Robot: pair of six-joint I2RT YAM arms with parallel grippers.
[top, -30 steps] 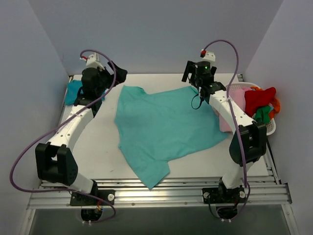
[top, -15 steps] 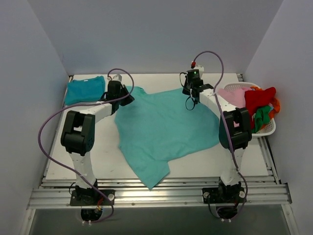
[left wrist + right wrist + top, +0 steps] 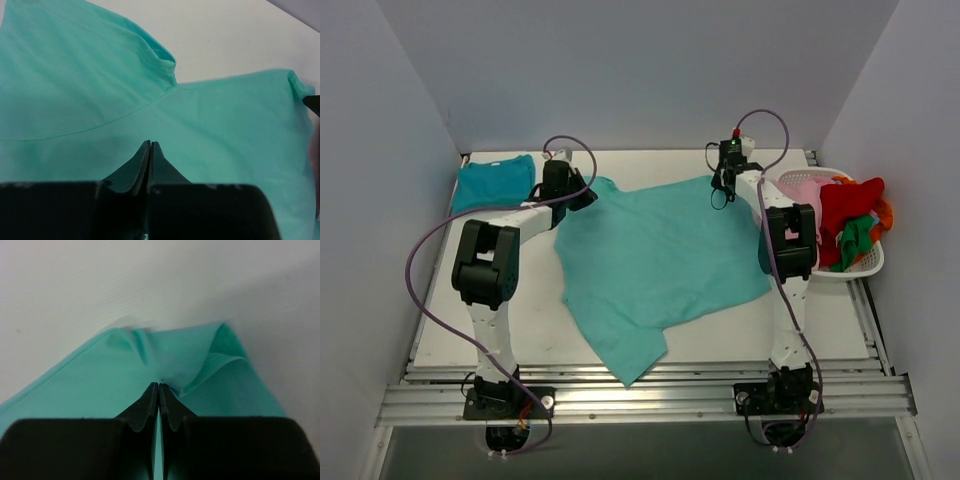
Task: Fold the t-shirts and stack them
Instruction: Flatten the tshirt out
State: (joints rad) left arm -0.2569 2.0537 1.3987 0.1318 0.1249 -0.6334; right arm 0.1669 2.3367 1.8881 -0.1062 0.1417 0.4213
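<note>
A light turquoise t-shirt lies spread and rumpled across the middle of the table. A darker teal-blue t-shirt sits folded at the far left corner. My left gripper is just above the turquoise shirt's far-left shoulder, by the sleeve seam. Its jaws are shut, tips hovering over the cloth. At the shirt's far-right corner, my right gripper is shut, and the fabric puckers into folds at its tips.
A white basket at the right table edge holds a pink garment, a red one and a green one. Grey walls close in on the left, back and right. The table's near edge is a metal rail.
Both arms came down to the turquoise shirt's far corners, the left one swinging right from above the teal shirt. Both jaws went from open to shut.
</note>
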